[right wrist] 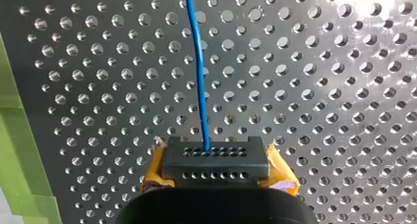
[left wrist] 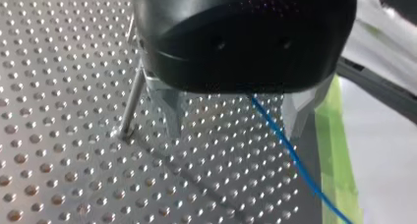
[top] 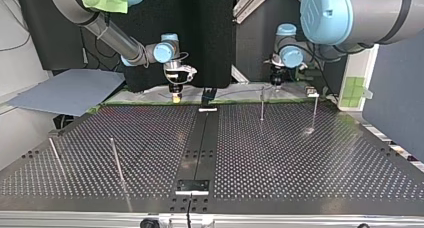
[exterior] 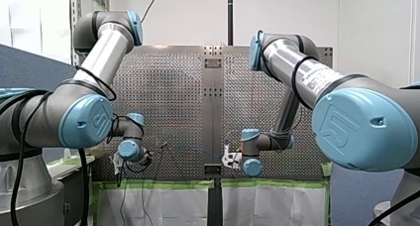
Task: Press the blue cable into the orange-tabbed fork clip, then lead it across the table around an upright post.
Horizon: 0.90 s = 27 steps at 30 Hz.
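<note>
My right gripper (right wrist: 209, 155) has its jaws clamped on the blue cable (right wrist: 199, 76), but my left gripper (left wrist: 231, 135), jaws spread around it with an upright post (left wrist: 133, 103) at nine o'clock, could lose it under a tug.

Four thin upright metal posts (top: 262, 104) (top: 314, 112) (top: 117, 160) (top: 55, 155) stand on the one perforated metal desk (top: 300, 158), two in each half of the top view. There is one thin blue cable (right wrist: 199, 76), one flat grey sheet (top: 70, 90), and two silver-and-blue robot arms (exterior: 94, 62) (exterior: 297, 72).
</note>
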{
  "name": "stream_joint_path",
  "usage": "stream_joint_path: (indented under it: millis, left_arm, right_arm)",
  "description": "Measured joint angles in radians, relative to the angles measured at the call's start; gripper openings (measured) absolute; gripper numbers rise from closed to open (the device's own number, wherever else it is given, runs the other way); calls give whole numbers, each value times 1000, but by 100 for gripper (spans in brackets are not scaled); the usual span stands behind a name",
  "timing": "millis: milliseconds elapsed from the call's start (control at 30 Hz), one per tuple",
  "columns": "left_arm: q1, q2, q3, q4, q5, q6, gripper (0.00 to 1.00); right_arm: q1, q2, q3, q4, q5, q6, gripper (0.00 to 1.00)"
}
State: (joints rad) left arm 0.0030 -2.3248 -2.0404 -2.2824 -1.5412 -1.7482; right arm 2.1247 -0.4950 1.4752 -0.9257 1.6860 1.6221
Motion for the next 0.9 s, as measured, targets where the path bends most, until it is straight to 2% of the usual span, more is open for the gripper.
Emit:
stream_joint_path:
  millis: [233, 567, 733, 900]
  left_arm:
    - [12, 37, -60, 61, 31, -15, 100]
    - [6, 128, -141, 99, 62, -31, 100]
    - [-5, 163, -162, 72, 70, -1, 100]
    - [-19, 168, -168, 59, 56, 45, 100]
  right_arm:
    - [1, 0, 0, 2, 0, 0, 0]
    - [2, 0, 0, 2, 0, 0, 0]
    - [2, 0, 0, 3, 0, 1, 0]
    - [2, 0, 0, 4, 0, 2, 0]
